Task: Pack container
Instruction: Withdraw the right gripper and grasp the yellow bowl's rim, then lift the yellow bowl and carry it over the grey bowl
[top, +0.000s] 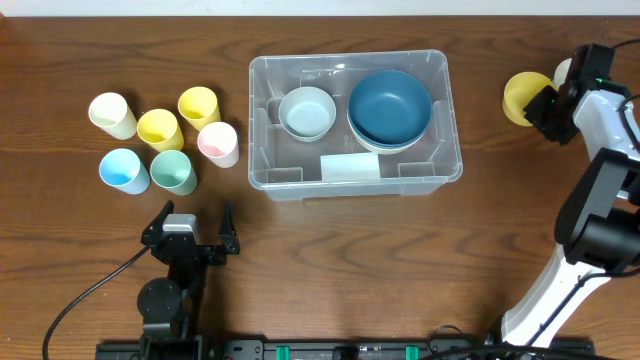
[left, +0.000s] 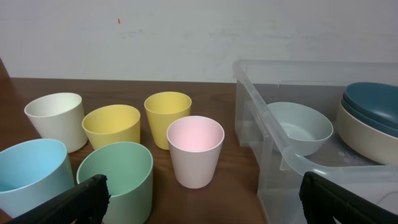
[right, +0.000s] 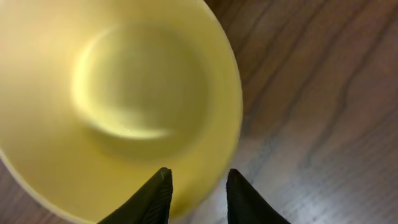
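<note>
The container (top: 455, 150) sits mid-way along the table (top: 90, 270), toward its far edge. The left claw (top: 194, 225) gapes apart by the near edge. The right claw (right: 198, 190) straddles the rim of a blurred, cropped yellow bowl (right: 124, 93); whether it is clamped cannot be told.

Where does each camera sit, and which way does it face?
Overhead: above the table, looking straight down; container, cups, left gripper and right gripper show.
Left wrist: low, facing level toward cups and container; its fingertips in bottom corners.
Right wrist: looking down into the yellow bowl; its fingers straddle the rim.
Shared: overhead and left wrist both show the pink cup.
</note>
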